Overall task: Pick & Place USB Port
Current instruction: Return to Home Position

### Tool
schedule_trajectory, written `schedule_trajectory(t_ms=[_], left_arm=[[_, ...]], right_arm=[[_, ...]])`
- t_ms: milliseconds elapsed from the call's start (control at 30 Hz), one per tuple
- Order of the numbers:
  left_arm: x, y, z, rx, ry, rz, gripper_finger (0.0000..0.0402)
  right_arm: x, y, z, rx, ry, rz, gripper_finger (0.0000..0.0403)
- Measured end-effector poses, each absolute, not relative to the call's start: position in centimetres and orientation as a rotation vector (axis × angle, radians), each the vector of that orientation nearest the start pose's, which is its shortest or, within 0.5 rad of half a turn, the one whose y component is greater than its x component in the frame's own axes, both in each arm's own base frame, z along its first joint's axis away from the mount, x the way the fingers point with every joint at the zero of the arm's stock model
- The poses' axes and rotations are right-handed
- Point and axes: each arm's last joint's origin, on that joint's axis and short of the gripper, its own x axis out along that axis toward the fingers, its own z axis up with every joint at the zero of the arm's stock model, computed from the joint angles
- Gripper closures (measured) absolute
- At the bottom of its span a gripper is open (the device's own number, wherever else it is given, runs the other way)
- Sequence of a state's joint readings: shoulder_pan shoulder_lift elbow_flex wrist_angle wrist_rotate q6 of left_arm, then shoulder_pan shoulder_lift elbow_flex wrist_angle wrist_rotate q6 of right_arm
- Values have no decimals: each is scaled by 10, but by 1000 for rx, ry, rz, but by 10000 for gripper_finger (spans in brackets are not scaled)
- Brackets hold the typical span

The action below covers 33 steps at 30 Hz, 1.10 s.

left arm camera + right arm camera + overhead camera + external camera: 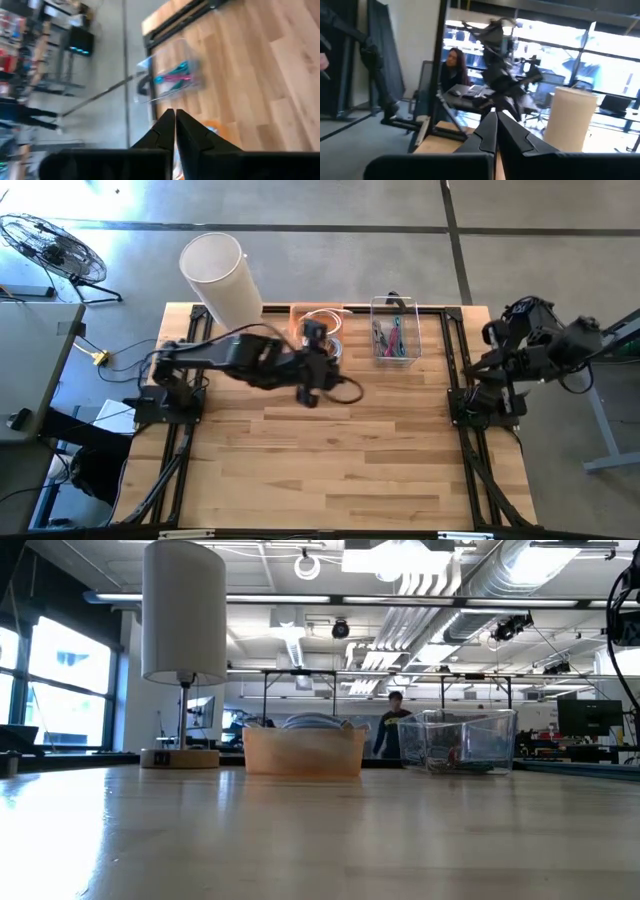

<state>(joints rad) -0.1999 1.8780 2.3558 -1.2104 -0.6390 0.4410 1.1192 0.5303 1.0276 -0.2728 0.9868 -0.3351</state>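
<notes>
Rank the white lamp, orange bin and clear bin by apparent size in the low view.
1. white lamp: largest by far.
2. orange bin and clear bin: look about alike; I would not rank them.

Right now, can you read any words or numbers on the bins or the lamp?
No text can be read in any view.
On the orange bin: no label shows.
On the transparent bin: no label shows.
On the white lamp: plain shade; a dark mark on its base is too small to read.
On the monitor in the room behind: nothing legible.
</notes>
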Motion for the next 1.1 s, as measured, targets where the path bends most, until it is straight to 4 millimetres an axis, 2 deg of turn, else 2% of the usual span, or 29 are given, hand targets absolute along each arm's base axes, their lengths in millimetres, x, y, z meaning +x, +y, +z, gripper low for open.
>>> schedule_trajectory(t_ms=[167, 367, 500, 700, 800, 900, 1100], left_arm=[[309, -63, 482, 758, 770, 257, 396], [251, -67, 509, 777, 719, 237, 400], [211, -60, 523, 797, 705, 250, 401], [144, -41, 546, 736, 584, 212, 401], [114, -32, 548, 722, 539, 167, 401], [93, -24, 542, 712, 527, 136, 401], [65, -12, 504, 640, 559, 115, 401]], right_arm=[[43, 32, 439, -181, -141, 36, 402], [40, 24, 439, -220, -108, -28, 402], [39, 18, 437, -219, -67, -139, 403], [35, 9, 430, -206, -26, -199, 403], [33, 5, 424, -186, -11, -203, 403], [31, 0, 417, -184, 6, -199, 403], [28, -7, 408, -161, 29, -208, 403]])
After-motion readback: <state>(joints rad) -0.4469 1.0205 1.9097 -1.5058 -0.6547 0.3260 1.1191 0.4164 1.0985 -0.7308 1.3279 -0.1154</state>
